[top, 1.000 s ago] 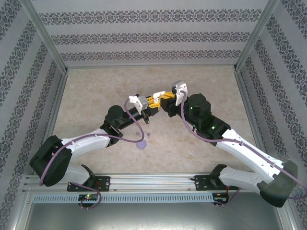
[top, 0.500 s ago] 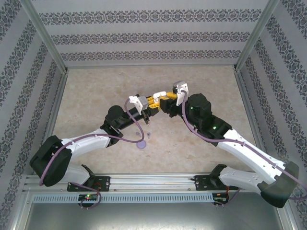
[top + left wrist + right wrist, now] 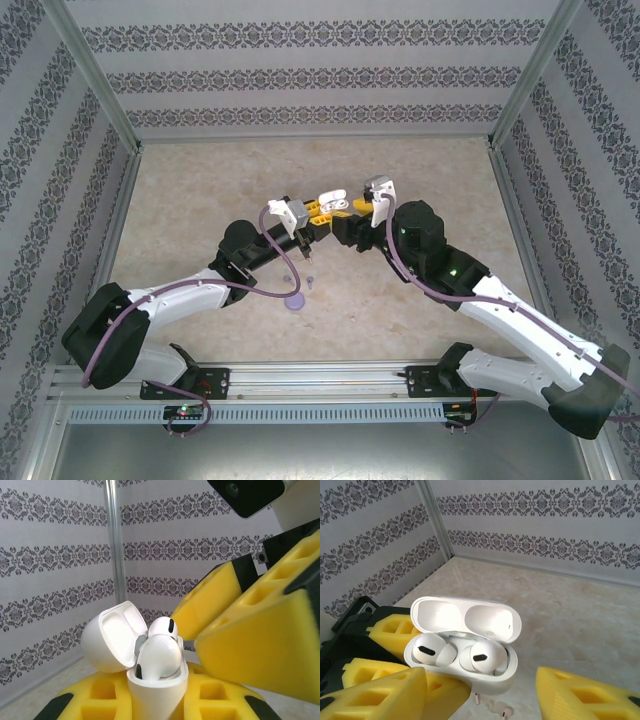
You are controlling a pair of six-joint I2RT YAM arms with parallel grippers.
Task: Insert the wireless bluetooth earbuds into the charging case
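Right gripper (image 3: 482,687): jaws are spread wide; nothing is gripped; it is just beside the charging case (image 3: 465,614)
Loose earbuds (image 3: 504,711): pinkish ones are seen on the table (image 3: 570,620); not yet housed
Left gripper (image 3: 157,702): clamped on the charging case, lid open
White earbuds (image 3: 482,657): both are seated in the case
Progress: white pair judged done; other earbuds left

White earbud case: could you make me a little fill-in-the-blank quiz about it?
The lid of the white case stands ___. Inside it sit ___ white earbuds. The jaws gripping the case belong to the ___ arm.
Missing words: open; two; left.
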